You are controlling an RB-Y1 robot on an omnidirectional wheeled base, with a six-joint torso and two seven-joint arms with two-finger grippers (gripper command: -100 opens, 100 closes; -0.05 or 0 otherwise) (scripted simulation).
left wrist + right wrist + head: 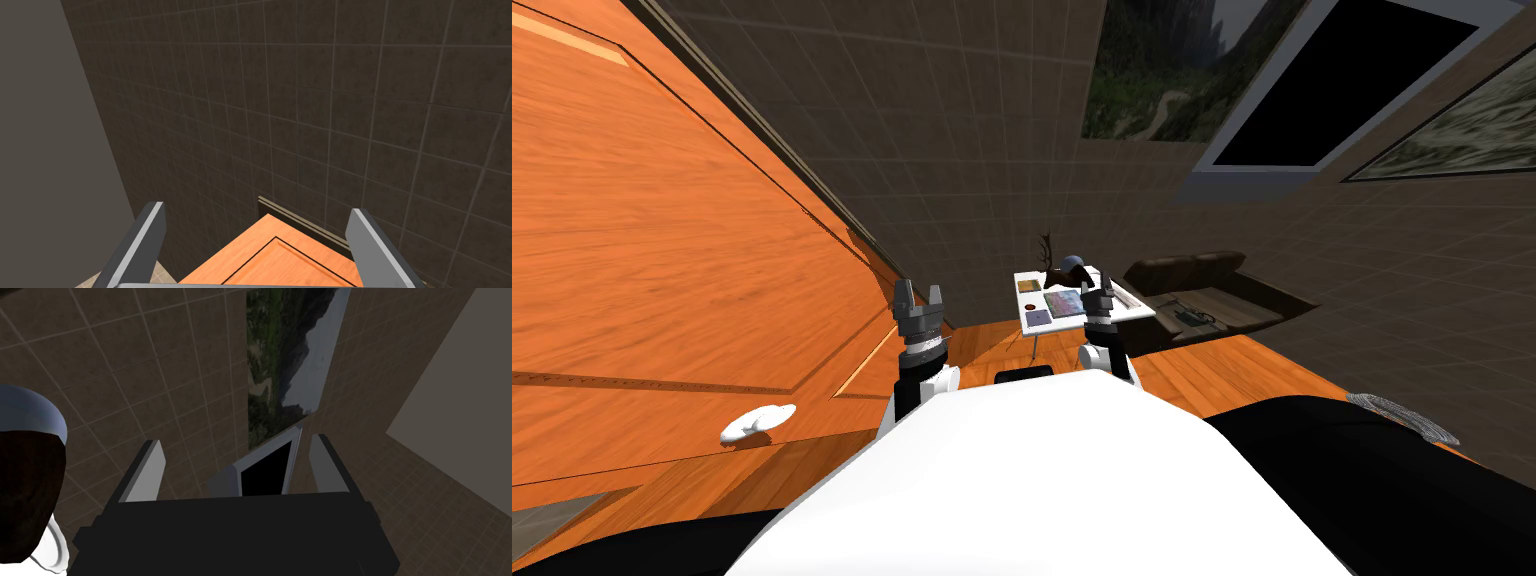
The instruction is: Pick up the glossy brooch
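A small white table [1130, 311] stands ahead on the wooden floor. A tiny dark red round thing [1031, 320], seemingly the brooch, lies near its front left corner beside a purple square [1040, 317] and a multicoloured flat book [1062, 302]. My right gripper [1100, 290] hangs over the table's right part with its fingers open and nothing between them [235, 443]. A dark brown antlered ornament [27, 488] sits close beside it. My left gripper [918, 297] is raised left of the table, open and empty [256, 209], facing the tiled wall.
An antler ornament [1049, 255] and a round grey-blue object [1072, 265] stand at the table's back. A dark sofa [1202, 285] lies right of the table. A large orange wooden door [662, 250] with a white handle [757, 422] is close on my left.
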